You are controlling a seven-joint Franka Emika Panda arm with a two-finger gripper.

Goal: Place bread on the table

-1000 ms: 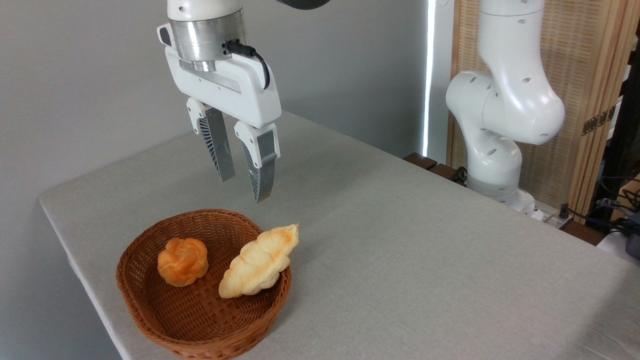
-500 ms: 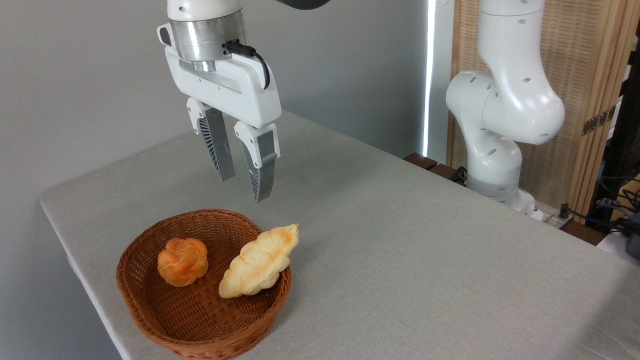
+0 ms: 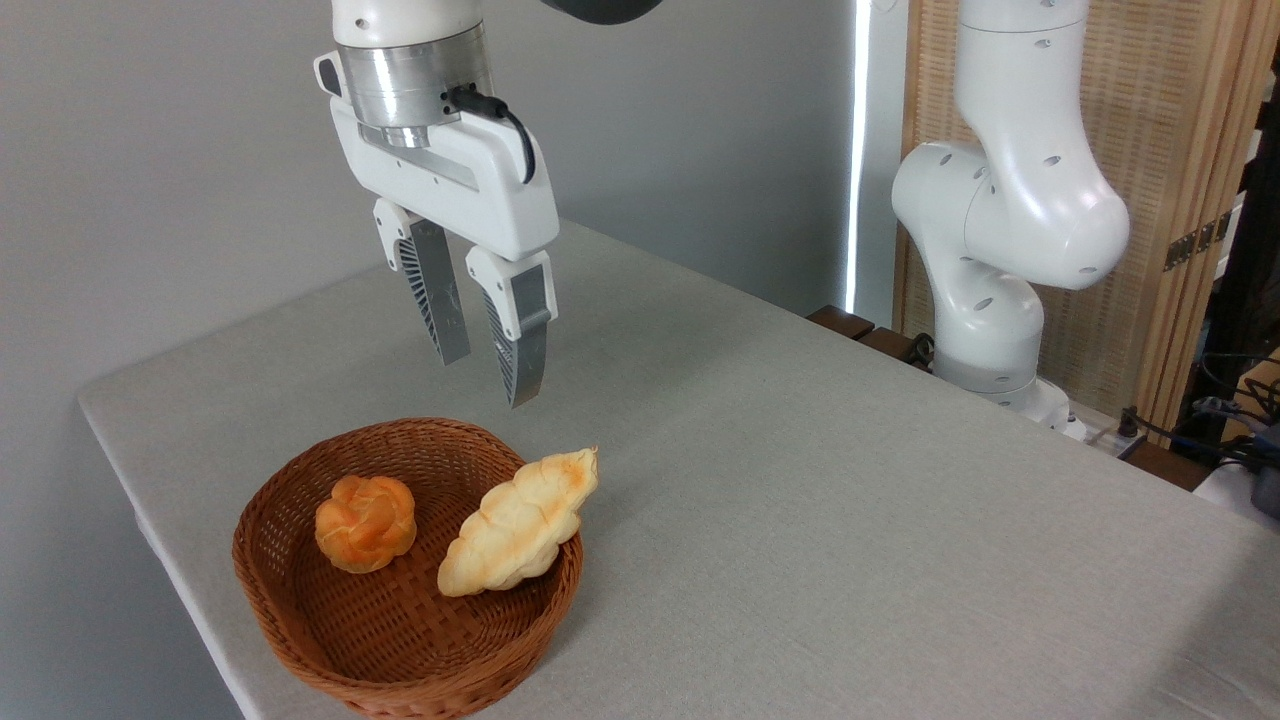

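The bread (image 3: pixel 518 523), pale-golden, lumpy and braided, lies in the brown wicker basket (image 3: pixel 300 620) beside a round orange knotted bun (image 3: pixel 365 523); its long axis runs lower-left to upper-right, one pointed end overhanging the rim; the gripper (image 3: pixel 489 373) hangs above, ribbed fingers parted, empty; the grey-cloth table (image 3: pixel 850 500) lies bare rightward.

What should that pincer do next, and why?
Probably drop down over the bread: the pincer hangs above, open and empty, while the loaf lies in the basket against its right rim, not on the table.
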